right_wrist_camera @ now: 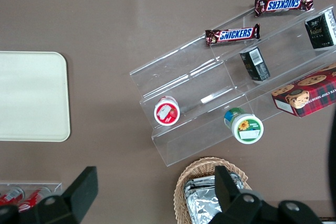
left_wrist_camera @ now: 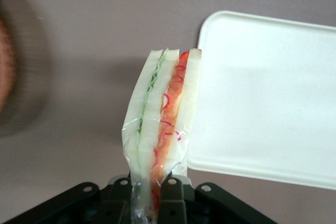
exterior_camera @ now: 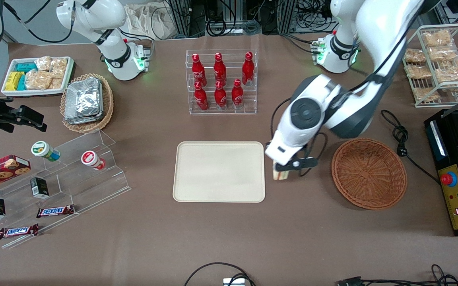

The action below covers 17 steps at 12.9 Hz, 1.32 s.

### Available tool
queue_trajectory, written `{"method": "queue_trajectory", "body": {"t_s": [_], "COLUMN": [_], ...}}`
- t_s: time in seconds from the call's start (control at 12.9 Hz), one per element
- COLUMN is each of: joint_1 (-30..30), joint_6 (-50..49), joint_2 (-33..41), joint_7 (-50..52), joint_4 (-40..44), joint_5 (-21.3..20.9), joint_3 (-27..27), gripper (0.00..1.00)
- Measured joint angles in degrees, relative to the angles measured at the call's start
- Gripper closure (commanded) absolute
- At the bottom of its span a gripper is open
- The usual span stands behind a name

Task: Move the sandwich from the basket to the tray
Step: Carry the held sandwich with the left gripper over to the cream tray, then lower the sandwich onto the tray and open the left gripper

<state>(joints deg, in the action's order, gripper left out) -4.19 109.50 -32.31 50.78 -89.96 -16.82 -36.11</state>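
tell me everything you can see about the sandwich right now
The sandwich is a thin wedge of pale white bread in clear wrap, with a green filling layer and a red-orange one along its cut edge. The gripper has its jaws shut on one end. It hangs above the table between the empty basket and the tray, at the tray's edge, not yet on it.

Bright, even overhead light; soft shadows; basket [left_wrist_camera: 4, 72] blurred in wrist view.

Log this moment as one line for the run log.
pincer: shut on sandwich | position: between basket and tray, at tray's edge | basket: empty | tray: bare | placement: not yet done
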Motion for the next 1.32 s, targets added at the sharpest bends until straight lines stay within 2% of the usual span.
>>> {"method": "queue_trajectory", "body": {"t_s": [0.23,0.7,0.85,0.93,1.01,1.09,1.32], "joint_1": [-3.2,-4.0,-5.1,-5.7,-6.0,-6.2,-6.2], "joint_6": [2.7,9.7,10.6,10.9,10.9,10.9,10.8], "joint_2": [-7.0,-13.5,-14.9,-15.3,-15.4,-15.4,-15.4], "joint_7": [4.3,4.3,4.3,4.3,4.3,4.3,4.3], "joint_4": [2.9,3.9,3.9,3.9,3.9,4.0,4.5], "joint_5": [-5.3,-5.7,-6.5,-7.5,-8.8,-9.9,-10.8], "joint_3": [0.1,0.2,0.2,0.2,0.2,0.2,0.2], "gripper": [0.89,0.89,0.83,0.69,0.32,0.0,0.0]}}
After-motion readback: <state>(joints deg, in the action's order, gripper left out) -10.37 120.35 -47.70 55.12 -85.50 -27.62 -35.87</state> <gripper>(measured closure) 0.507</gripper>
